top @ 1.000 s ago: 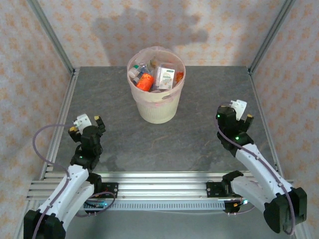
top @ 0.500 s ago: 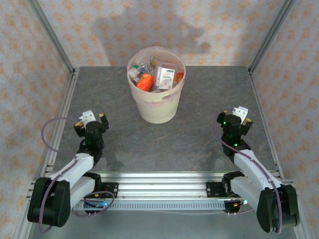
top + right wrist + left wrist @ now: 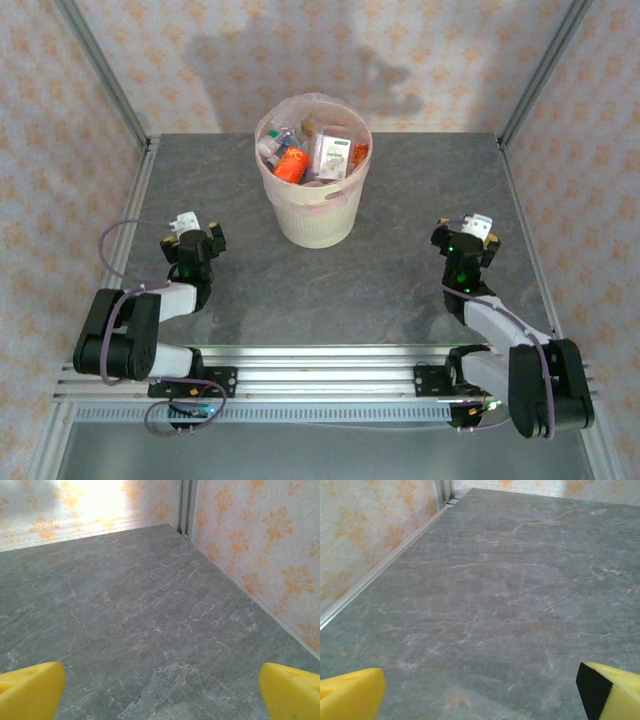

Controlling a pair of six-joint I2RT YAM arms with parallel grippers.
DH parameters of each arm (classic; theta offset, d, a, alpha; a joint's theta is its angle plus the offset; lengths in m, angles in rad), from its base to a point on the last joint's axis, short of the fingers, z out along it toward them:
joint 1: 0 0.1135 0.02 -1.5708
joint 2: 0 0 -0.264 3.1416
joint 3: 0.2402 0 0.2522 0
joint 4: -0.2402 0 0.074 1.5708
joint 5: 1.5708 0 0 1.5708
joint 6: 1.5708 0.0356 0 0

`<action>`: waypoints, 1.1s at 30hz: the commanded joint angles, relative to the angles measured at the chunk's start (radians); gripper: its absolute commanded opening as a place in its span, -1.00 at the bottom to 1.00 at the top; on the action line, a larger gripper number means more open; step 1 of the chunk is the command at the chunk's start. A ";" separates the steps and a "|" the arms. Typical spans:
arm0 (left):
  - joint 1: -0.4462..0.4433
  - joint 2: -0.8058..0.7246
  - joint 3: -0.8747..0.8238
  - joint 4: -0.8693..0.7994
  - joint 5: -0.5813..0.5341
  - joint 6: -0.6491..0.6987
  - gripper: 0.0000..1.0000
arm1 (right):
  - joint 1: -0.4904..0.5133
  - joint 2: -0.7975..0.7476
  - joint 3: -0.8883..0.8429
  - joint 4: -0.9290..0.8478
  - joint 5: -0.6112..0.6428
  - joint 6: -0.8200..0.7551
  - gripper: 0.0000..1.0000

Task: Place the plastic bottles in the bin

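Observation:
The cream bin (image 3: 313,215) with its pink liner stands at the back middle of the grey table. Several plastic bottles (image 3: 310,155) lie heaped inside it, among them an orange one (image 3: 291,166) and a white-labelled one (image 3: 332,157). My left gripper (image 3: 193,234) is low over the left side of the table, well away from the bin, and is open. Its yellow fingertips (image 3: 350,697) frame bare table in the left wrist view. My right gripper (image 3: 466,233) hangs over the right side of the table, also open, its yellow fingertips (image 3: 291,695) wide apart over bare table.
Metal frame posts (image 3: 105,75) and patterned walls (image 3: 45,180) close in the table on three sides. A ribbed aluminium rail (image 3: 320,370) runs along the near edge by the arm bases. The grey marbled tabletop (image 3: 390,280) spreads around the bin.
Both grippers have come down, sinking lower near the table. The bin and its bottles have not moved.

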 commanded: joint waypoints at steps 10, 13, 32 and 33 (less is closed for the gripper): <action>-0.022 0.111 0.090 0.053 0.111 0.094 1.00 | -0.054 0.215 -0.001 0.257 -0.170 0.015 0.99; -0.022 0.110 0.091 0.037 0.111 0.092 1.00 | -0.097 0.283 0.015 0.293 -0.228 0.036 0.99; -0.022 0.111 0.089 0.047 0.111 0.094 1.00 | -0.111 0.444 0.113 0.258 -0.366 -0.006 0.99; -0.022 0.111 0.089 0.047 0.111 0.094 1.00 | -0.111 0.446 0.121 0.247 -0.316 0.013 0.99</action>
